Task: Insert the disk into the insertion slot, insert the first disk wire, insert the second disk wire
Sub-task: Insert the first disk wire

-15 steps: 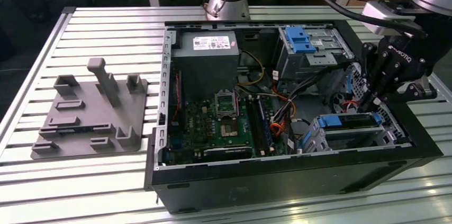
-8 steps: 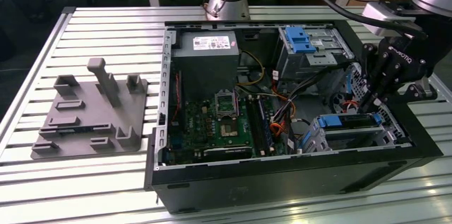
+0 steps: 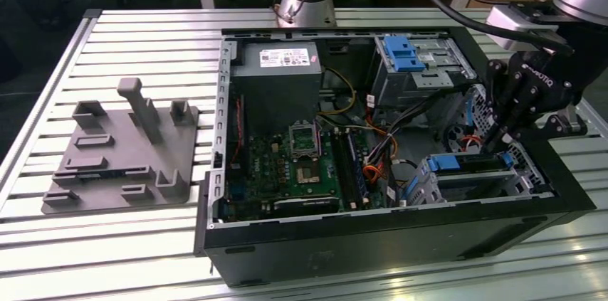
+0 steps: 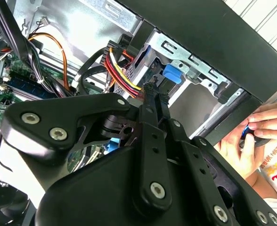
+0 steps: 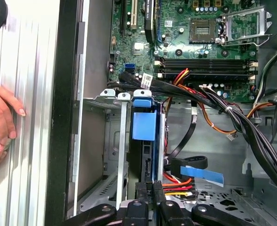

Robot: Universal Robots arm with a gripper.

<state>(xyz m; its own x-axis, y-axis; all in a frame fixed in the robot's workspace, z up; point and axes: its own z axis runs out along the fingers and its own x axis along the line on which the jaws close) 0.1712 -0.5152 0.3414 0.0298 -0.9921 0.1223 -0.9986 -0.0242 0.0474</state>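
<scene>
The disk [image 3: 465, 164] is sitting in the insertion slot [image 3: 486, 187] inside the computer case [image 3: 380, 238], which is lying on the bench [image 3: 114, 240].

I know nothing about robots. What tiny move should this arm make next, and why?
Probably a short, gentle push straight toward the disk. The disk already sits in the insertion slot. The fingers look shut on a black plug with red and yellow wires, right at the disk's end. I cannot tell whether it is seated yet.
</scene>
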